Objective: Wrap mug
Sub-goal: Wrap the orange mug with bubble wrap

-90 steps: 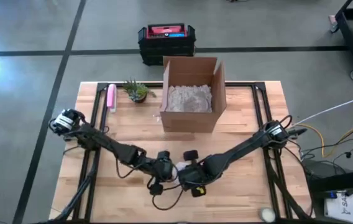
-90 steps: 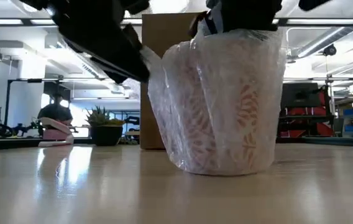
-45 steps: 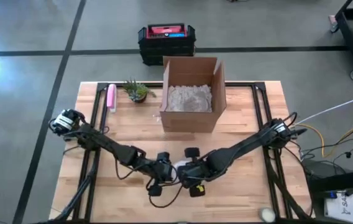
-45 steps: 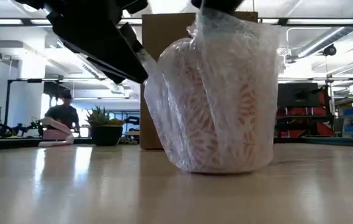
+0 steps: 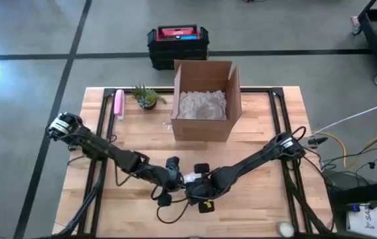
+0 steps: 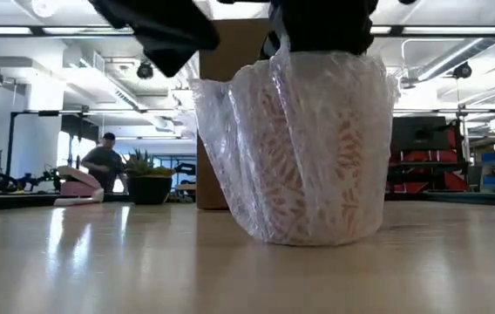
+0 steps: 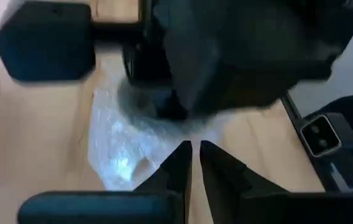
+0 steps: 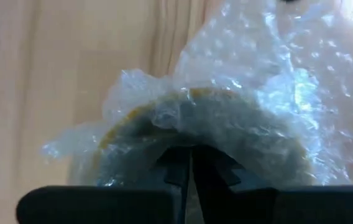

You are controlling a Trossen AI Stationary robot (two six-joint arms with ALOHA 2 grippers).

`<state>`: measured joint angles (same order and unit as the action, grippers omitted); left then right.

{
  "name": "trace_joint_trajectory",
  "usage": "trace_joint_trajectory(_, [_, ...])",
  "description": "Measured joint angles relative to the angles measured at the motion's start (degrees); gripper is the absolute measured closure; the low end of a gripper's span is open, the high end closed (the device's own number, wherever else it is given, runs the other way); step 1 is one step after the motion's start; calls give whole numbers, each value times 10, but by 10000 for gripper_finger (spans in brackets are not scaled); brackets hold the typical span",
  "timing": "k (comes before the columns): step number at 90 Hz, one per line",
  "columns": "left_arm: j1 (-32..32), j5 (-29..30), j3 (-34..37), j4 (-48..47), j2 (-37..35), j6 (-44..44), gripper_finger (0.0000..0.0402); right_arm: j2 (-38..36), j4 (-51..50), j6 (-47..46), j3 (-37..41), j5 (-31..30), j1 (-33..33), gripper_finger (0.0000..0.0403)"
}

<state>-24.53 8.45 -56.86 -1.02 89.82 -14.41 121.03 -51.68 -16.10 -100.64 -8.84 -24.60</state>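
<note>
We're looking at the mug [image 6: 308, 148] standing upright on the table [image 5: 268, 133], lower centre of the high view, with bubble wrap [image 6: 221, 131] sheathing it all round and bunching above the rim. In the low view it's filling the middle of the frame, an orange pattern showing through the plastic.

Right gripper [image 8: 192, 163] is sitting over the mug's top, fingers [image 8: 217, 165] pressed together with only a sliver between them, pinching the wrap at the rim (the right wrist view is showing the wrap gathered right at the fingertips). In the high view that gripper [image 5: 198, 189] is lying just right of the left one, lower centre.

Left gripper [image 7: 195, 155] is hovering just beside the mug, fingers [image 7: 176, 168] nearly touching. We aren't seeing anything between them: clenched on nothing. In the high view it [image 5: 173, 179] is sitting just left of the mug; in the low view its dark body is hanging at the upper left, clear of the wrap.

Box [image 5: 205, 99] is standing open at upper centre of the table, pale packing filling it. Plant [image 5: 146, 97] and pink item [image 5: 118, 104] are lying to the box's left. A person [image 6: 105, 157] is showing in the room behind, left of the low view.
</note>
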Motion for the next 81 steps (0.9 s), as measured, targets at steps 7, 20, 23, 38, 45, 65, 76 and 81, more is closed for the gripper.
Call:
trace_joint_trajectory(7, [8, 0, 0, 34, 18, 12, 381, -2, -1, 0, 0, 0, 0, 395])
trace_joint_trajectory(20, [22, 1, 0, 68, 51, 25, 381, -4, -6, 0, -7, 0, 0, 395])
trace_joint_trajectory(23, [24, 1, 0, 70, 58, 26, 381, -4, -9, 0, -11, 1, 0, 395])
trace_joint_trajectory(38, [26, 2, -3, 80, 79, 29, 381, -4, -62, -1, -48, 7, -3, 395])
trace_joint_trajectory(45, [25, 2, -3, 79, 79, 29, 381, -4, -112, -10, -76, 9, -5, 395])
trace_joint_trajectory(65, [25, 2, -1, 79, 77, 32, 381, -7, -130, -20, -130, -36, -7, 395])
trace_joint_trajectory(76, [26, 1, -1, 79, 77, 31, 381, 0, -102, -17, -112, -35, -9, 395])
trace_joint_trajectory(81, [26, 1, -1, 79, 77, 30, 381, 4, -77, -15, -92, -34, -9, 395])
